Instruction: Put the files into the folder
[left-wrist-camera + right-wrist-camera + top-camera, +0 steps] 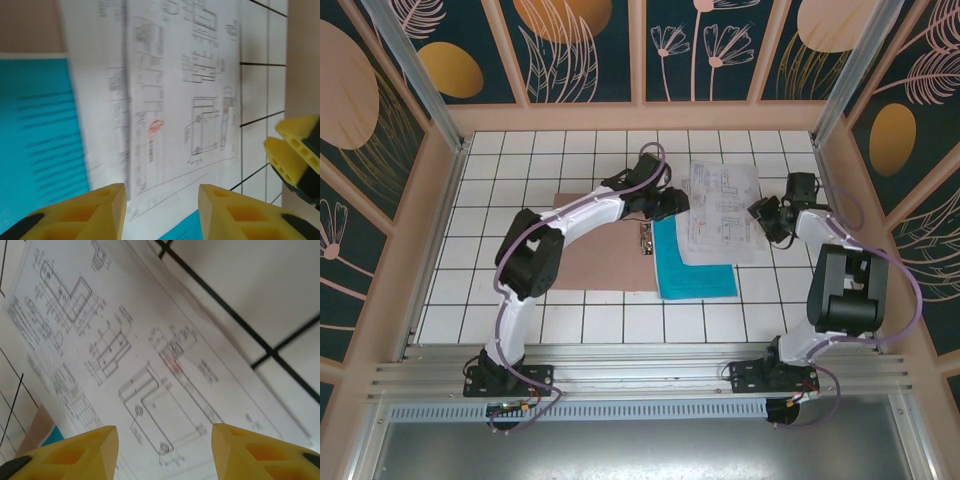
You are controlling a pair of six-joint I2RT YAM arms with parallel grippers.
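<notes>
Left arm stretches across the folder [590,262], the left end effector [676,204] half-wide and empty above the printed sheets [722,215], with the teal sheet [695,272] just beside it. Right arm bends sharply, the right end effector [767,222] parted and empty at the sheets' opposite edge.

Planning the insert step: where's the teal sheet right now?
Top view, right of centre on the tiled table: the teal sheet lies beside the brown folder on its left, its upper right under the white printed sheets.
</notes>
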